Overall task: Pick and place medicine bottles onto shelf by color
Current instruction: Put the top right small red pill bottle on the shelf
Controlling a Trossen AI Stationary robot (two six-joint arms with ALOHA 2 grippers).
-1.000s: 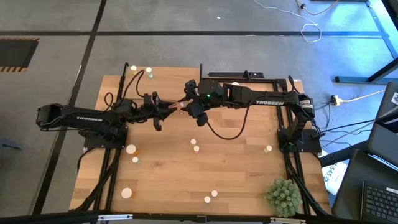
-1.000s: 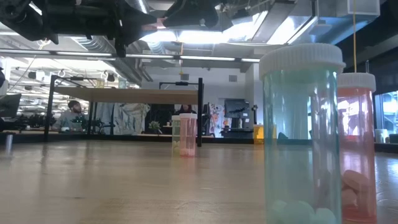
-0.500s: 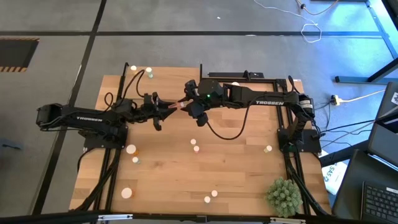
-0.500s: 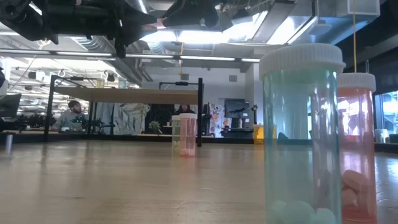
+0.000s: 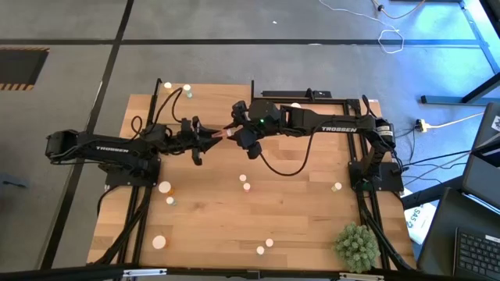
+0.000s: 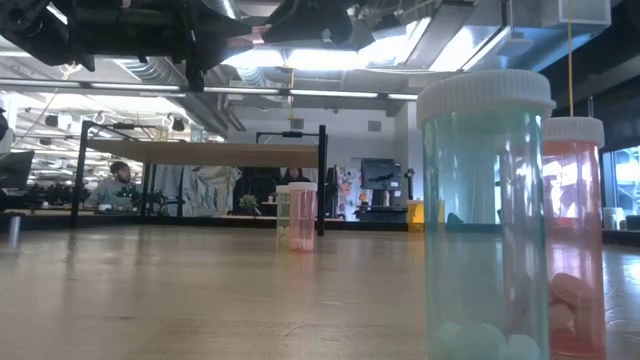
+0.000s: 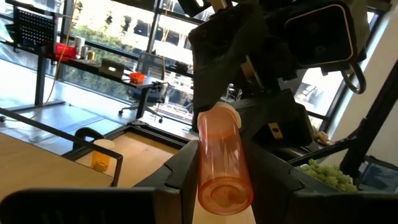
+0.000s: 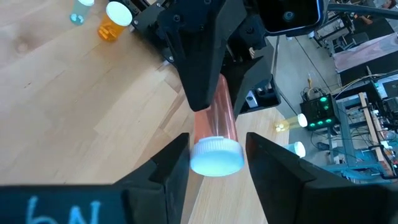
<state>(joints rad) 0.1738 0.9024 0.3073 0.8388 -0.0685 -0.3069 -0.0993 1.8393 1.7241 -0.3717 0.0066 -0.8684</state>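
Note:
A reddish medicine bottle [image 5: 226, 133] with a white cap hangs level in the air over the table's far middle, between my two grippers. My left gripper [image 5: 214, 136] reaches in from the left and is shut on the bottle. My right gripper [image 5: 235, 129] comes from the right and is still part open around the same bottle. The shelf [image 5: 332, 99], a light platform with black posts, stands at the table's far left, beyond my left arm. Several other bottles stand on the table, among them a pair [image 5: 245, 183] at the middle. My left gripper pinches the bottle's clear reddish body near its bottom end [image 7: 214, 168] between its two fingers, which run along the bottle, about level, from the table's left. The bottle is lifted clear of the table. My right gripper has the white cap [image 8: 216, 155] between its two fingers [image 8: 169, 168], coming from the table's right and slanting slightly down. The fingers run along the bottle. The bottle lies about level between both grippers.
Bottles stand at the far left corner [image 5: 167, 86], on the left side [image 5: 164, 187], near the front [image 5: 266, 247] and at the right [image 5: 337, 186]. A spiky green plant ball [image 5: 357, 246] sits at the near right corner. In the low view, two bottles [image 6: 485, 220] stand close to the camera.

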